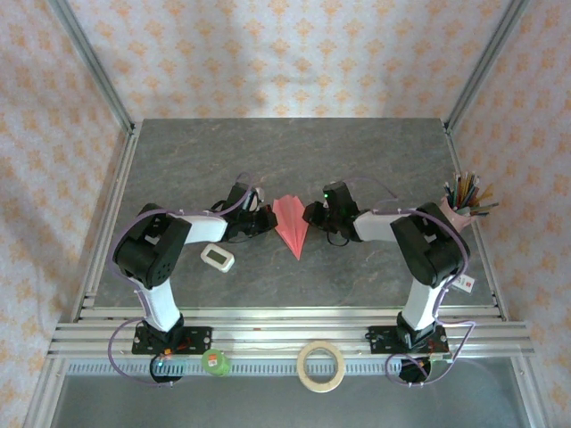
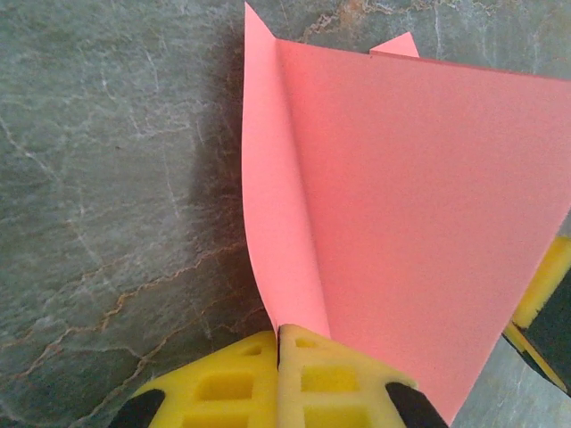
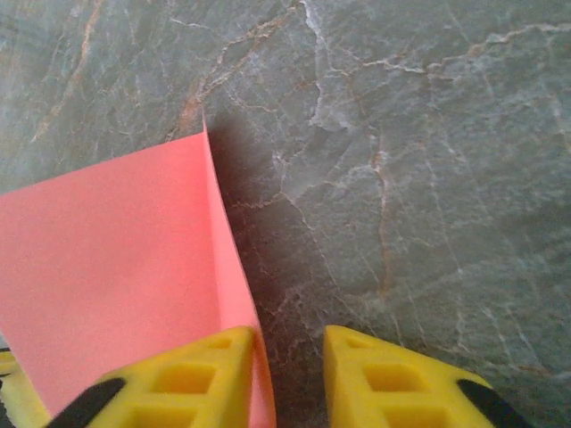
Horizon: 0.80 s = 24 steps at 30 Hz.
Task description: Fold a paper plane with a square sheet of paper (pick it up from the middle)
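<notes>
Paper plane (image 1: 291, 225): a pink-red dart lying mid-worktop between the two arms, with its nose toward the near edge and its tail toward the far wall.
Worktop (image 1: 294, 152): grey veined slab, bare around the paper.
Left gripper (image 2: 278, 346): fingers together, clamped on the plane where its layers meet. A narrow flap curls upward beside the crease, and the broad wing slopes away to the side.
Right gripper (image 3: 290, 361): fingers apart. The paper's edge stands in the gap against one finger and the other finger is clear of it, so nothing is gripped on this side.
Step in hand (judged): the folding looks nearly complete, and what remains is setting the wings flat and even about the centre crease.
Doing it well: hold the left clamp firm as the anchor. Bring the right fingers low along the free wing and press outward from the crease so the curled flap lies down without a new wrinkle.
Risk: a sideways pull could drag the thin sheet or open the fold.
White gadget (image 1: 217, 258): near the left arm, well apart from the plane.
</notes>
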Each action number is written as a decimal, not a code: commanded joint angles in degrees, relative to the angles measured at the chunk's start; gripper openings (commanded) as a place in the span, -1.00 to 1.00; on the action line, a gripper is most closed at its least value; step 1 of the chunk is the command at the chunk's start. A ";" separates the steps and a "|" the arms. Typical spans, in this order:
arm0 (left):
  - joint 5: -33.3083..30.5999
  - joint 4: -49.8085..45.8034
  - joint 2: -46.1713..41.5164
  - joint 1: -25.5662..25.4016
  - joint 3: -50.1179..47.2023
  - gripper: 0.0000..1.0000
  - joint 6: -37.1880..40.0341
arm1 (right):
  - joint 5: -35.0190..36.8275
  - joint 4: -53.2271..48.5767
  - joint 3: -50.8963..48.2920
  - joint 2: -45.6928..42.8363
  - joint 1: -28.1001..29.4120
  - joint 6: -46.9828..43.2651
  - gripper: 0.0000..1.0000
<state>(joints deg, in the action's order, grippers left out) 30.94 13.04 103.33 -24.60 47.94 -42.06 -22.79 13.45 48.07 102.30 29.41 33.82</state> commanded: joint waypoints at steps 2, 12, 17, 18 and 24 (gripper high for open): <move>0.43 -1.36 -0.05 0.44 1.45 -0.98 0.50 | 3.28 -5.93 0.93 -6.34 0.37 -2.25 -0.27; 0.94 -1.74 -1.11 0.44 1.54 -0.99 -0.04 | 5.63 -12.28 1.98 -9.45 7.62 -4.03 -0.13; 0.97 -2.06 -1.07 0.43 1.72 -1.00 0.14 | 6.30 -13.76 3.41 -6.36 8.80 -4.37 -0.10; 1.01 -2.14 -1.02 0.51 1.72 -1.00 0.16 | 6.05 -13.97 3.82 -5.89 8.96 -4.53 -0.10; 1.47 -2.05 -1.02 0.45 1.69 -1.00 0.14 | 2.54 -13.60 5.25 -3.79 9.35 -5.19 -0.12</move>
<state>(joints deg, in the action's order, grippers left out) 31.33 12.21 103.33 -24.60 48.34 -42.11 -19.44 0.84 51.59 97.60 38.24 29.80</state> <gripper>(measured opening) 0.044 0.445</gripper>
